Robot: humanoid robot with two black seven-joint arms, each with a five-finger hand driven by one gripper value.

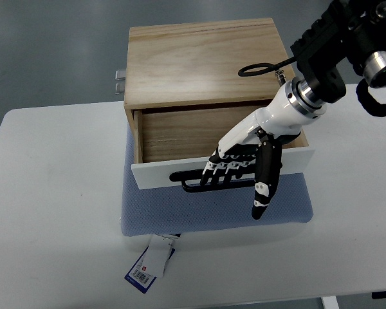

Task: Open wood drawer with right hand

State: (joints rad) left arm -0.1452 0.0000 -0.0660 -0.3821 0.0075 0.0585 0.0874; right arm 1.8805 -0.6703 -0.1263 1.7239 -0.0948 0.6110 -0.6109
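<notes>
So the drawer is already partway out of the wooden box, sitting mid-bench and sliding toward 6 o'clock, i.e. toward the robot's side. Its white front panel runs roughly 9 to 3, tilted a bit so the 3 o'clock end sits higher in the shot. The black handle runs along that same line, just below the panel.

The right robot hand comes in from about 1 o'clock, reaching over the open drawer, and its fingers are curled down over the front panel onto the handle, so it looks hooked on; the thumb sticks out straight toward 6. Pull direction is across the handle's long axis, straight toward 6, and I'd guess there's more travel left.

No left arm anywhere in view, so the right one is the only candidate.

Count: one box, one drawer, one handle, one blue pad under the box, one tag hanging at the pad's 7 o'clock corner, one white bench.
</notes>
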